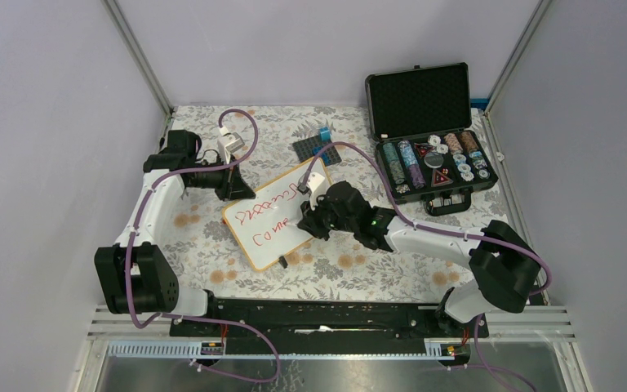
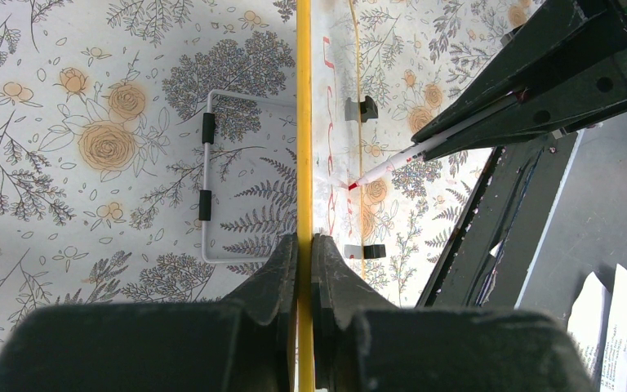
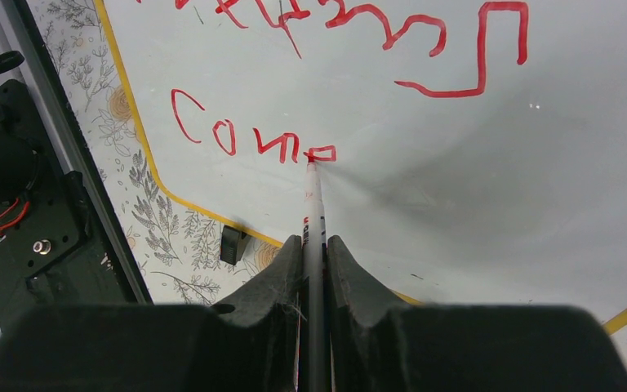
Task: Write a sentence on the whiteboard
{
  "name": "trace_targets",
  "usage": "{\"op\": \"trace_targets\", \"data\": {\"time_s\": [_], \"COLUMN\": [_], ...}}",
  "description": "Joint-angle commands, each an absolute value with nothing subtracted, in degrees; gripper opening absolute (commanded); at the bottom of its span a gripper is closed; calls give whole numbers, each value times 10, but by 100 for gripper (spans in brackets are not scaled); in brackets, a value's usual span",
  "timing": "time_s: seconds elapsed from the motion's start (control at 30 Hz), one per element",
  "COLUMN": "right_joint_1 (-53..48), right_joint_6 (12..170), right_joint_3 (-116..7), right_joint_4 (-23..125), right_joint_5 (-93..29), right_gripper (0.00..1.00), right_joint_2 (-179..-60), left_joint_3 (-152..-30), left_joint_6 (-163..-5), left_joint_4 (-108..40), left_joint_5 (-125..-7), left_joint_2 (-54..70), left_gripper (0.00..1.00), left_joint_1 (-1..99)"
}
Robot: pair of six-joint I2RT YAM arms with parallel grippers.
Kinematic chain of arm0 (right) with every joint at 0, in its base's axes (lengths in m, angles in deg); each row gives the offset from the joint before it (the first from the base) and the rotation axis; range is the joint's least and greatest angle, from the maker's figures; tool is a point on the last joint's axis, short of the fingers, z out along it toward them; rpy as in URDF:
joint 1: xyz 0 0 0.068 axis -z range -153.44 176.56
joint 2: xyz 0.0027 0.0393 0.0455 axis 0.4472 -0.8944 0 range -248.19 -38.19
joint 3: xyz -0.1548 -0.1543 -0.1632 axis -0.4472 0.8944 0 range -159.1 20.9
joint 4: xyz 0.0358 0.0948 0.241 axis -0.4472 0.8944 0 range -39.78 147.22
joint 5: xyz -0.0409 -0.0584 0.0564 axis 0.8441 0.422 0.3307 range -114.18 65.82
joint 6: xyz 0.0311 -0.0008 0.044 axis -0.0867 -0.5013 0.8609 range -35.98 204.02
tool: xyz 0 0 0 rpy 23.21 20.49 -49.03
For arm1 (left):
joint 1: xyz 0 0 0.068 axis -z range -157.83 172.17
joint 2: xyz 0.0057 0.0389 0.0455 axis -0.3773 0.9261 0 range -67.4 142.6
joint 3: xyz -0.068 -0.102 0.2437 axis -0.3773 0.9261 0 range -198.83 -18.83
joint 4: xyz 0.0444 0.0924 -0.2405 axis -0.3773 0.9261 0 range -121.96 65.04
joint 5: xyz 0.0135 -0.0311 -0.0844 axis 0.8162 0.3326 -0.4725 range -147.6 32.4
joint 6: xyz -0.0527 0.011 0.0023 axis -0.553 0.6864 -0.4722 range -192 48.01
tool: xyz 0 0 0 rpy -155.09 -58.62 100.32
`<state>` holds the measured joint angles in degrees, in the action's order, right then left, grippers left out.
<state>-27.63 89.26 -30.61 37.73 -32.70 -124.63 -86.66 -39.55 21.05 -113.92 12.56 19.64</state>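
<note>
Calling this roughly halfway, maybe a bit past. Starting big: floral-cloth bench (image 1: 212, 245), with the whiteboard (image 1: 261, 245) parked mid-bench between the two arms. Clamped on its yellowish frame edge by the left gripper (image 2: 304, 245), pressed tight on the rim, probably to steady it. Over on the other side, right gripper (image 3: 316, 245) pinching a marker (image 3: 314, 196), tip touching the board surface right at the newest letter. As for the sentence (image 3: 282, 140) itself: scribbly, crossed-out-looking top line (image 3: 482, 49) already down, then "Com" underneath plus a small boxy stroke at the tip, looking only just begun. So, done: line one and most of one word. Left, at a guess: finishing that word, adding a few more, then lifting off. Plenty of blank white to the right of the tip for it.
</note>
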Motion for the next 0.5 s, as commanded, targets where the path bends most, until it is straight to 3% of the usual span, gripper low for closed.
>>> {"op": "trace_targets", "data": {"time_s": [0.0,0.47], "right_joint_1": [-272,-272], "right_joint_6": [890,887], "right_joint_3": [-300,-291], "right_joint_4": [375,390], "right_joint_5": [-316,-276], "right_gripper": [0,0], "right_joint_2": [-1235,-1215], "left_joint_3": [-863,-862], "left_joint_6": [-381,-382], "left_joint_4": [208,208], "left_joint_5": [-1135,-1134], "left_joint_2": [120,121], "left_gripper": [0,0], "left_joint_1": [203,203]}}
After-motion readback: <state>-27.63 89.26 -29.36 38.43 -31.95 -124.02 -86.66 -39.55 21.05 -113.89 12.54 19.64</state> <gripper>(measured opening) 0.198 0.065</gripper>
